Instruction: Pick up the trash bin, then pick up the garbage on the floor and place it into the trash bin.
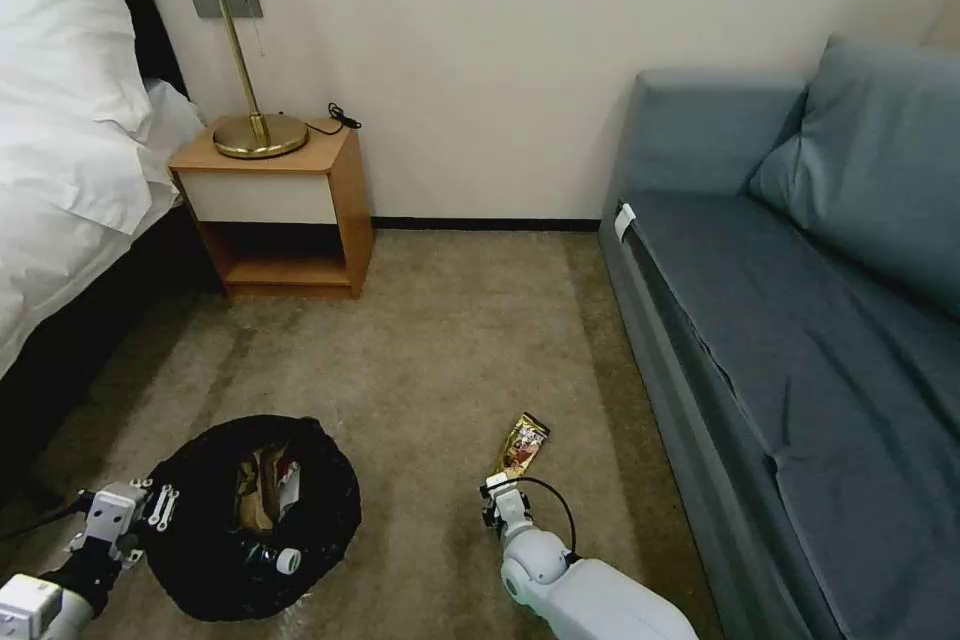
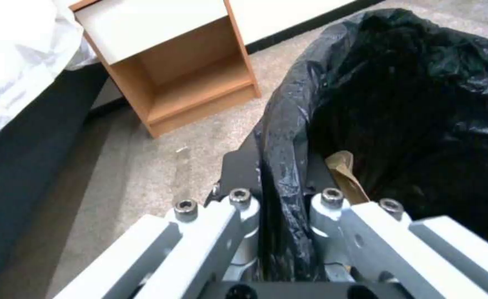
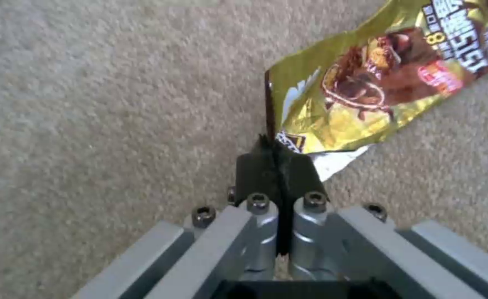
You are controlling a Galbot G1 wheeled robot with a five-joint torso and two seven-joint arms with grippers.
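Your left tool is clamped on the rim of the trash bin, at its 9 o'clock edge; the left wrist view shows the black bag pinched between the two fingers. The bin sits low at about 7 o'clock in the head view. Inside it you can see the brown paper bag, the red-and-white carton and the bottle with its white cap.

Your right tool is at 6 o'clock, down at the carpet, fingers pressed together on the near corner of the gold snack wrapper. The wrapper extends away toward 12 o'clock from the tool, near the sofa.
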